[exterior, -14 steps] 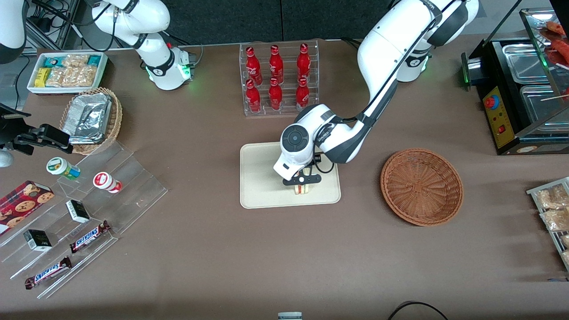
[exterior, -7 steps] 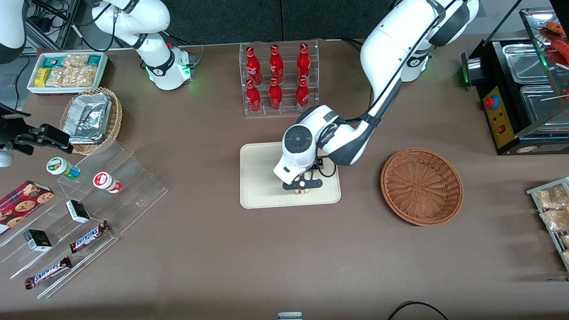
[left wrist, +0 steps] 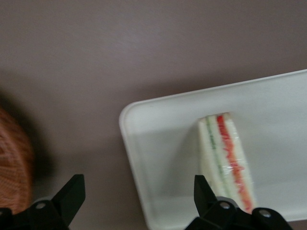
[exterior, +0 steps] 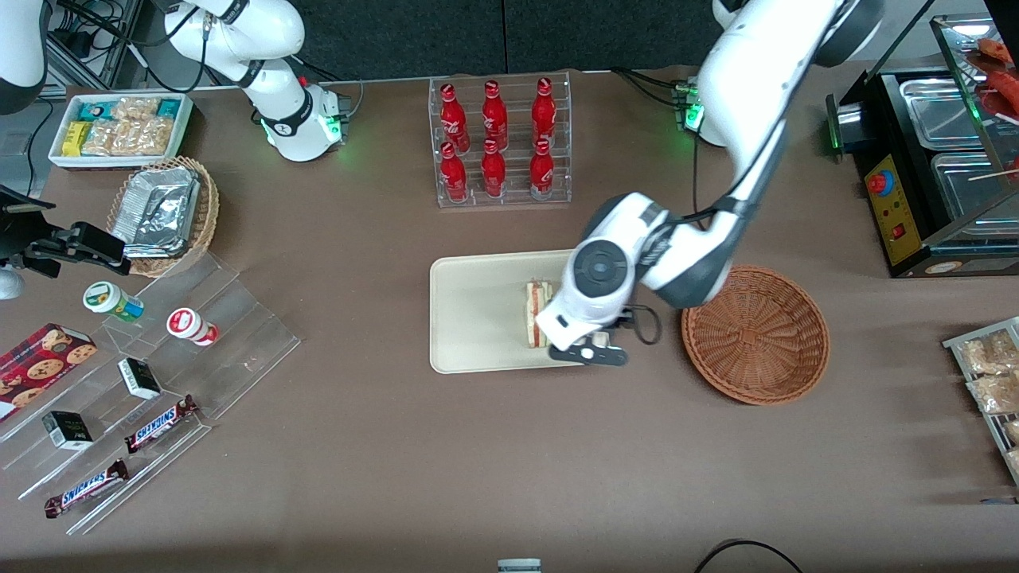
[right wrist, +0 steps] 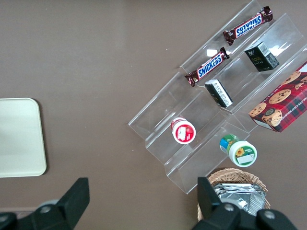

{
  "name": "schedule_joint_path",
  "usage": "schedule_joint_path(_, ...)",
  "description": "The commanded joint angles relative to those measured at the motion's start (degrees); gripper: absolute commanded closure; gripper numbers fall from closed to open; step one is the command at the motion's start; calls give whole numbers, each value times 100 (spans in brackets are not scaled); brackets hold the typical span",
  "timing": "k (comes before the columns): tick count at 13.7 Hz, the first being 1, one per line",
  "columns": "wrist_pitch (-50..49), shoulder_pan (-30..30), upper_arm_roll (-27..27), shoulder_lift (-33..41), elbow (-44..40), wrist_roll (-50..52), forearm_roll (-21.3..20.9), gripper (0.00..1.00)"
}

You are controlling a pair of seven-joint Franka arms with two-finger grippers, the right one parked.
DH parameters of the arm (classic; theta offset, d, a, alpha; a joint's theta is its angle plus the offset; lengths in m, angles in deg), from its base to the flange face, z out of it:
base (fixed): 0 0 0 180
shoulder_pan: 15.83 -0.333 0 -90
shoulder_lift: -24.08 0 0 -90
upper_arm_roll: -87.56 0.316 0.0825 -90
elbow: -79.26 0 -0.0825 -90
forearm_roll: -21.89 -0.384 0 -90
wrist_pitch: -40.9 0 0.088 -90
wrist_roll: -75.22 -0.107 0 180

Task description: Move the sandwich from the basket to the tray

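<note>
On tray (exterior: pixel 478 318), near its middle, I see sandwich (exterior: pixel 538 313) lying free. My gripper (exterior: pixel 599 355) hangs released over tray's corner, sandwich at its 10 o'clock; basket (exterior: pixel 755 334) at 3, bare table between.

Six red bottles (exterior: pixel 495 145) stand in a clear rack on the brown bench (exterior: pixel 398 446); toward the parked arm's end lie two Snickers bars (exterior: pixel 162 422), a cookie box (exterior: pixel 40 366) and a foil-filled basket (exterior: pixel 165 213)
</note>
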Motion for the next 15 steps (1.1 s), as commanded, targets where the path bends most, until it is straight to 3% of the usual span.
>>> schedule_joint_path(1, -432, -416, -42, 425, 116, -462, 35, 0)
schedule_joint_path(6, -592, -1260, -60, 837, 378, -857, 193, 0)
schedule_joint_path(11, -600, -1928, -69, 1312, 748, -1472, 640, 0)
schedule_joint_path(15, -881, -2008, -25, 1611, 775, -1491, 641, 0)
